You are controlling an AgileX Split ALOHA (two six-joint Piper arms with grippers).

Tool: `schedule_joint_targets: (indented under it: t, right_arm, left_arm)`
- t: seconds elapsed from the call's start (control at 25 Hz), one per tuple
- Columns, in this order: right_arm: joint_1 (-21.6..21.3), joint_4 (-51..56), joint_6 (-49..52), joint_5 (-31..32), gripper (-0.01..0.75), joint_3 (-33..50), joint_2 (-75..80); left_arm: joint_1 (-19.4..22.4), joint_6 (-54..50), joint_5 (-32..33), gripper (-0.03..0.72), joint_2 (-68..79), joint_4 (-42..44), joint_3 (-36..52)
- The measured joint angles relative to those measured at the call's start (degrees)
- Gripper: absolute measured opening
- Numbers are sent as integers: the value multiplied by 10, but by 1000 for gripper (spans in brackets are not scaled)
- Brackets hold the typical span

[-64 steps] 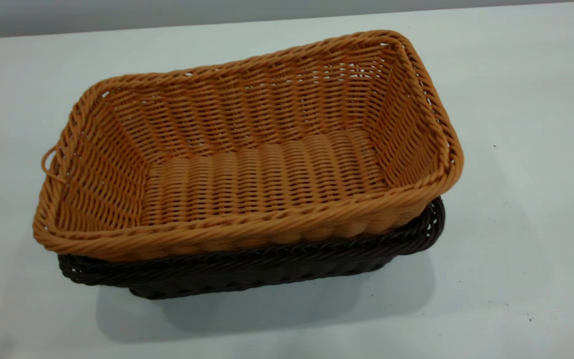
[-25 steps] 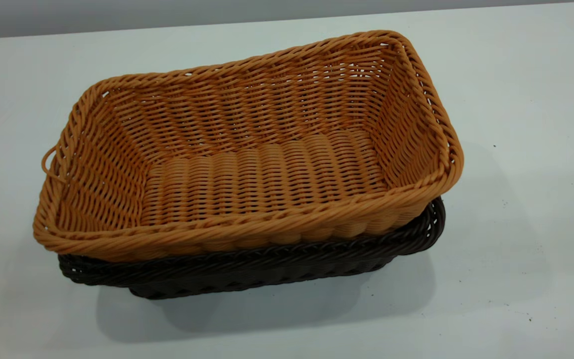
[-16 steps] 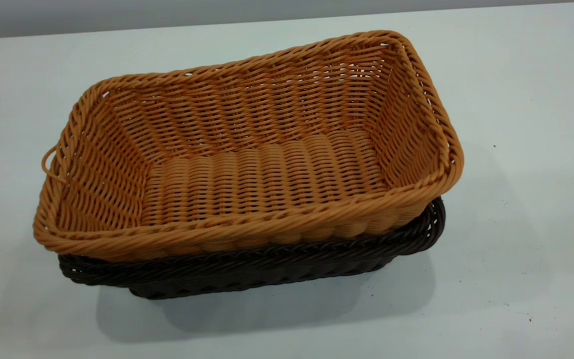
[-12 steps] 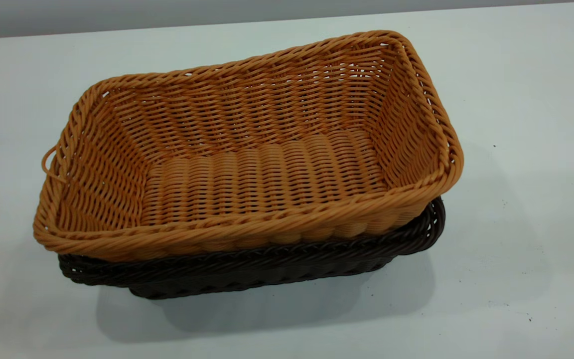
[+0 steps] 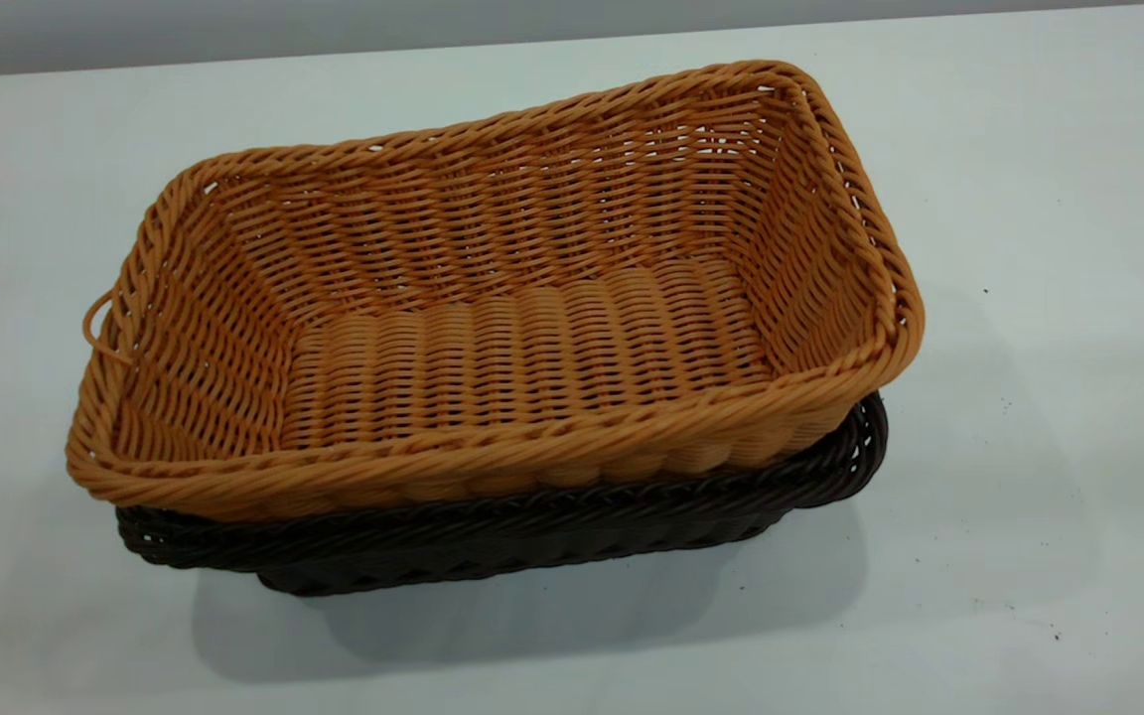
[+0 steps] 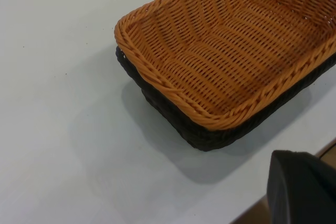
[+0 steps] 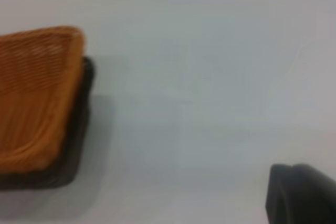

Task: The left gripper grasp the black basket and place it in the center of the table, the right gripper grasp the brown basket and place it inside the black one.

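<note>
The brown basket (image 5: pixel 522 348) sits nested inside the black basket (image 5: pixel 532 536), slightly skewed, near the middle of the white table (image 5: pixel 1029 199). Only the dark rim and lower wall of the black basket show beneath it. A small loop sticks out at the brown basket's left short end. Neither arm appears in the exterior view. In the left wrist view, a black part of my left gripper (image 6: pixel 302 187) hangs off the table's edge, apart from the stacked brown basket (image 6: pixel 231 61) and black basket (image 6: pixel 210 137). In the right wrist view, my right gripper (image 7: pixel 302 195) is well away from the brown basket (image 7: pixel 31 98).
Bare white tabletop surrounds the stack on all sides, with a few tiny dark specks (image 5: pixel 985 291) to the right. The table's far edge meets a grey wall (image 5: pixel 234 30). The near table edge (image 6: pixel 294 169) shows in the left wrist view.
</note>
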Motion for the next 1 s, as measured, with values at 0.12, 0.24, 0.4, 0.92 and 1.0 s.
schedule_joint_targets:
  t: [0.12,0.24,0.4,0.92,1.0]
  right_arm:
    - [-57,0,0,0,5,0,0]
    - [-113,0,0,0,5,0,1]
    - [-162,0,0,0,5,0,1]
    - [-174,0,0,0,5,0,-20]
    - [-172,-1,0,0,5,0,-20]
  left_arm:
    - [0,0,0,-1,0,0,0]
    - [0,0,0,-1,0,0,0]
    - [8,0,0,-1,0,1,0]
    - [218,0,0,-1,0,1,0]
    - [251,0,0,-1,0,2,0]
